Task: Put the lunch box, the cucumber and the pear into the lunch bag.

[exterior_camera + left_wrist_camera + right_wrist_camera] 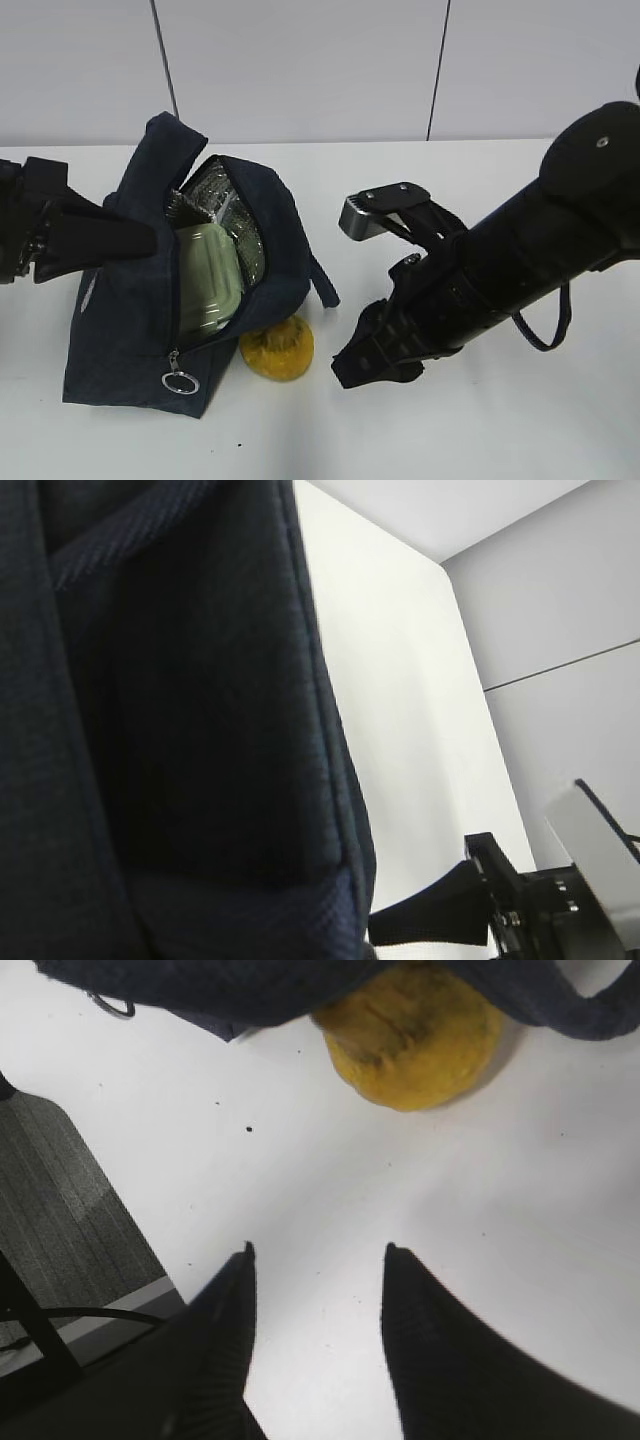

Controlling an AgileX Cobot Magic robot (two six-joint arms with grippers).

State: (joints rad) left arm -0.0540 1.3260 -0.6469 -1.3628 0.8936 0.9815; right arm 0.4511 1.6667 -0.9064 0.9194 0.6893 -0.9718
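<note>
Right arm: slants down from the right, low over the desk (480,430). Right claw (318,1252): parted, holding nothing, tips apart above bare desk; pear (412,1038) lies ahead of it, well apart, tucked against the bag (130,330).

Left arm: reaches in from the left. Left claw (140,238): closed, pressed against the bag's near side, seemingly pinching its fabric.

Box (207,275): inside the open bag, beyond the left claw. Cucumber: not visible.
</note>
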